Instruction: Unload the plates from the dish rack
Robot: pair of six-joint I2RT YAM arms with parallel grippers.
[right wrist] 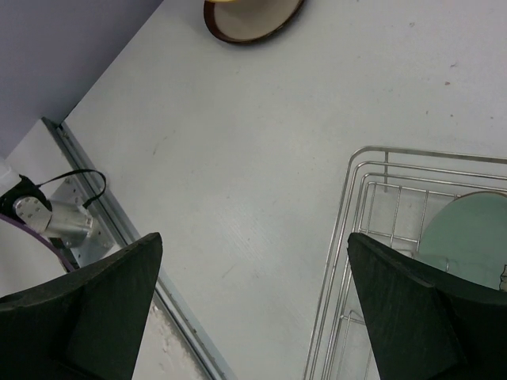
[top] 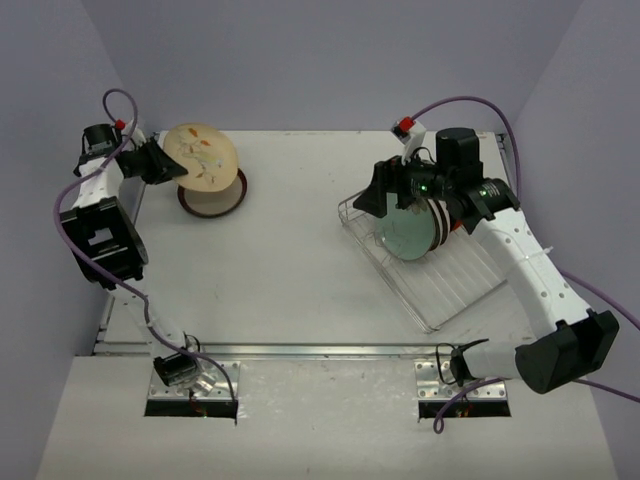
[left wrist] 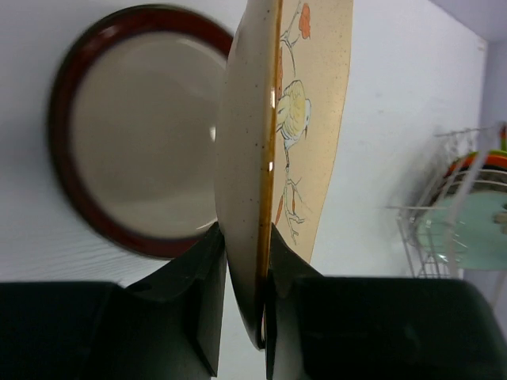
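My left gripper (top: 176, 168) is shut on the rim of the patterned cream plate (top: 200, 152), held on edge and tilted over the red-rimmed beige plate (top: 212, 200), which lies flat at the table's back left. In the left wrist view the fingers (left wrist: 207, 277) pinch the cream plate (left wrist: 295, 119) beside the red-rimmed plate (left wrist: 135, 127). The silver dish rack (top: 455, 285) sits at the right, with a pale green plate (top: 410, 232) upright in front of darker plates (top: 441, 222). My right gripper (top: 384, 196) hangs open and empty over the rack's left corner (right wrist: 358, 198), the green plate (right wrist: 463, 233) to its right.
A metal rail (top: 300, 350) runs along the table's near edge, and a clamp with a cable (right wrist: 55, 220) sits by it. Purple walls close in the back and both sides. Bare tabletop (top: 300, 250) lies between the plates at left and the rack.
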